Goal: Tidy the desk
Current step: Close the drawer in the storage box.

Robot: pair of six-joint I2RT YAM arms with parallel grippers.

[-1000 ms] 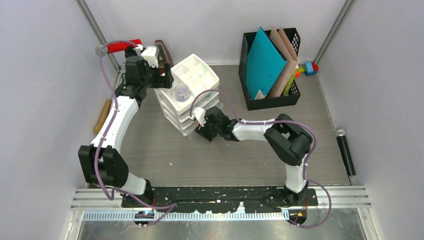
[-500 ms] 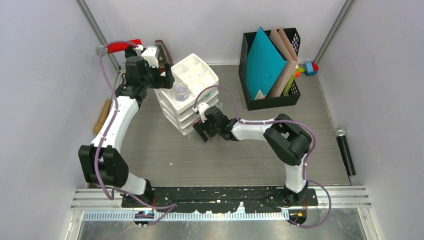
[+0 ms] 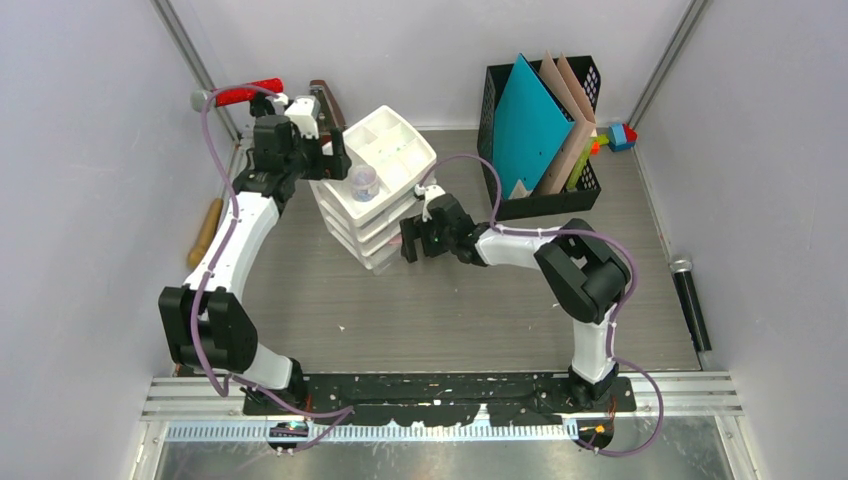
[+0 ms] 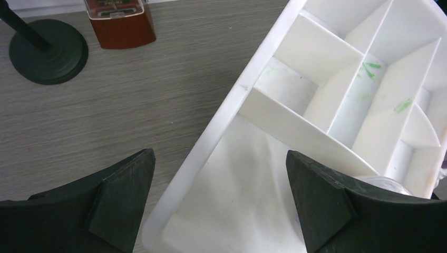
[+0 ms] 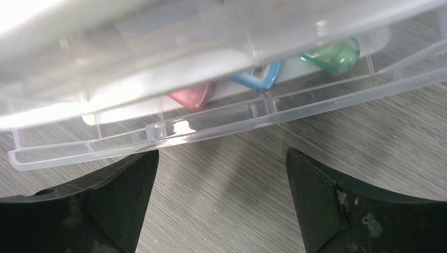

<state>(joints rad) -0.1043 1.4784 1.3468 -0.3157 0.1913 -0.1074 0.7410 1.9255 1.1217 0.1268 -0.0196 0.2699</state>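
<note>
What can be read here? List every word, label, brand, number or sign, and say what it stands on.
No legible text in any view.
Brown box: small marks on its top panel, too blurred to read.
White divided tray: green smears only, not writing.
Teal folder: no print visible.
</note>
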